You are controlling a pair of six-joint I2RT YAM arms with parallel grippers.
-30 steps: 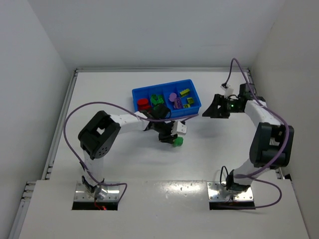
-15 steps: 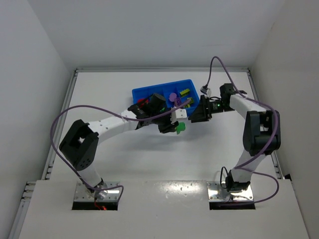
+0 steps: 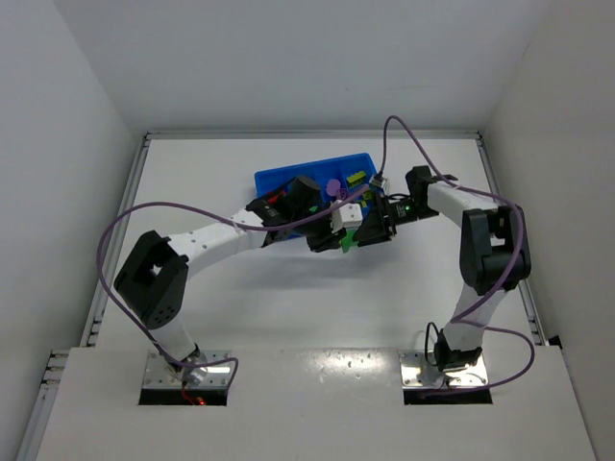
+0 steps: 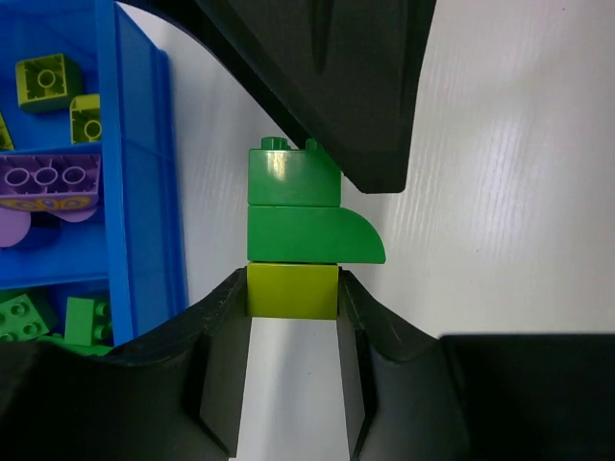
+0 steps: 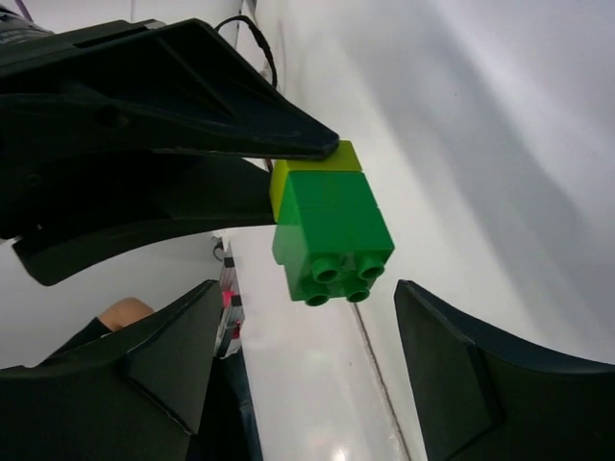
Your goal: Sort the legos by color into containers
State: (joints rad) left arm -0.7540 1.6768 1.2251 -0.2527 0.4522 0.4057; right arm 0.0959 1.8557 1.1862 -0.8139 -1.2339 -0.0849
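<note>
The left gripper (image 4: 292, 288) pinches the yellow brick (image 4: 292, 294) at the base of a short stack (image 4: 298, 230). Two green bricks (image 4: 286, 182) sit on the yellow one. The stack is outside the tray (image 4: 144, 192), just beside its wall, over the table (image 4: 500, 211). The right gripper (image 5: 306, 288) is spread, with one finger on each side of the green end and a gap on both sides. Inside the tray lie a purple brick (image 4: 48, 178), small yellow pieces (image 4: 43, 77) and loose green pieces (image 4: 24, 312).
</note>
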